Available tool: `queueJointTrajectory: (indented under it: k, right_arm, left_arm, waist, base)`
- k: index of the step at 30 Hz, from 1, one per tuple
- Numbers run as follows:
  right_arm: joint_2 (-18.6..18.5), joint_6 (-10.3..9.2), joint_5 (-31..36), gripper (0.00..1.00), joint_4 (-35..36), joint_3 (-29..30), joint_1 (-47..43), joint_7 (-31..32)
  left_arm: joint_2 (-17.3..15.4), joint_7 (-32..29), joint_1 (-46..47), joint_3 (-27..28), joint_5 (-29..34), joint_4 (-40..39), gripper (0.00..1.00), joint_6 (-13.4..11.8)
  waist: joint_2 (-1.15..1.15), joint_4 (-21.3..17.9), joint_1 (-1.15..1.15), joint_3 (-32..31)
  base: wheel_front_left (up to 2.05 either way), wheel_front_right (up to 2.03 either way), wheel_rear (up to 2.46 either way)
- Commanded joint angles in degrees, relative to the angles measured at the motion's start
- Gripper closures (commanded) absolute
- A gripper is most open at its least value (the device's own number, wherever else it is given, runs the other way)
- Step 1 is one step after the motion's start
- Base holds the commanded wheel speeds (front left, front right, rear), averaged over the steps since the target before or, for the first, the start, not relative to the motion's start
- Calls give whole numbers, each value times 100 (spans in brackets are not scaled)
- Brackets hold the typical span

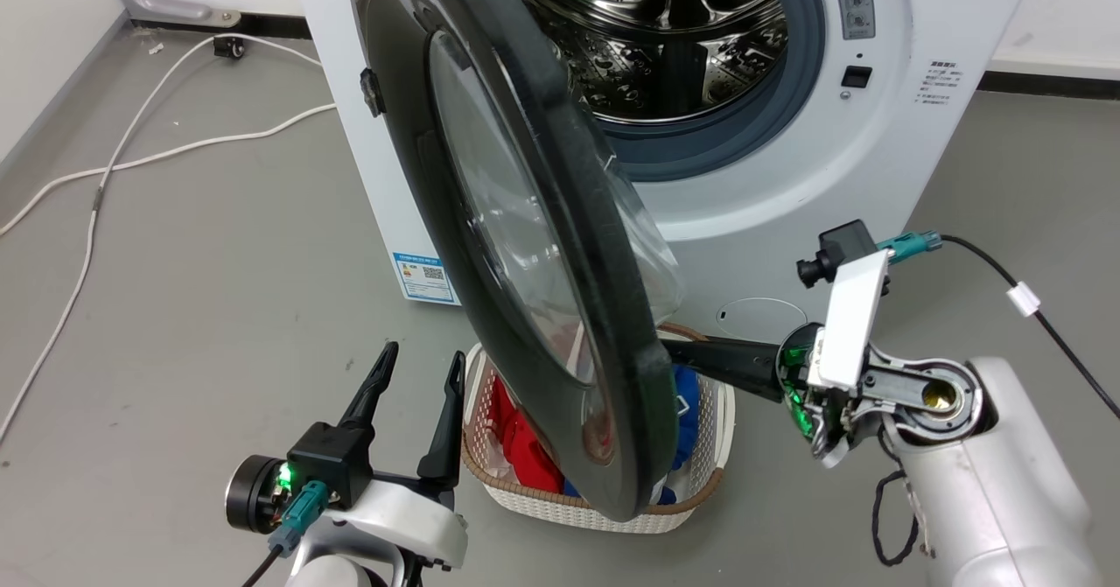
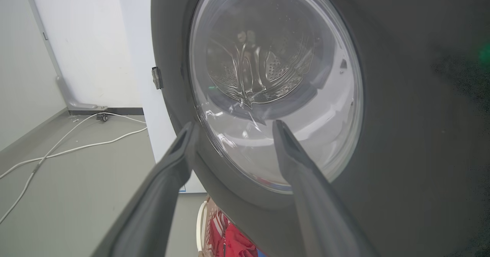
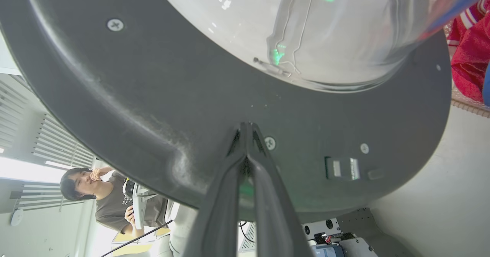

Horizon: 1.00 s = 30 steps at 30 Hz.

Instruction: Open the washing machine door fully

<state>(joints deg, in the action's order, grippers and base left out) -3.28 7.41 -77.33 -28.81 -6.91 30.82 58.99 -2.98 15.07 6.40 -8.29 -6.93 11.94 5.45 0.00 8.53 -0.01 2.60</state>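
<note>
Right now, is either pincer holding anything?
Nothing. The right pincer, shut, touches the door tips-first on its inner face; the left pincer is open.

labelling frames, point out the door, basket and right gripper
washing machine door [image 1: 573, 220], head view, black outer rim
laundry basket [image 1: 542, 510], head view, front wall
right gripper [image 3: 247, 128], right wrist view, shut fingertips

The washing machine door [image 1: 525, 246] stands swung out from the washing machine [image 1: 787, 202], hinged on its left. A laundry basket [image 1: 700, 482] sits on the floor [image 1: 219, 307] before the machine, under the door's lower edge. The left gripper [image 1: 423, 352] is left of the door, facing its outer side. The right gripper [image 3: 247, 126] is on the right, with its tips at the inner rim.
</note>
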Motion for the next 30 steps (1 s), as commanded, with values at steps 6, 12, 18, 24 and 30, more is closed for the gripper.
queueJointTrajectory:
  k: [6,12,18,24,30]
  right_arm:
    - [58,15,-440,100,300,-502,-265,-457]
    - [40,15,-439,100,634,-537,-305,-1413]
    - [-129,15,193,100,1221,-58,-621,-2648]
    - [-414,15,985,100,1873,594,-1354,-3807]
    - [-548,15,1819,57,2459,1136,-2264,-4599]
  left_arm:
    - [4,15,-60,-1,-31,46,0,-31]
    - [-8,15,-167,76,-18,98,0,-60]
    - [-42,15,-223,149,-15,128,0,-58]
    - [-63,15,-253,218,-20,186,0,-78]
    - [-94,15,-283,305,-64,251,0,-92]
  waist:
    - [0,-71,1,-73]
    - [0,-234,1,-214]
    - [0,-403,1,-307]
    - [0,-579,1,-368]
    - [0,-711,1,-437]
  base:
    - [0,0,0]
    - [0,0,0]
    - [0,0,0]
    - [0,0,0]
    - [0,0,0]
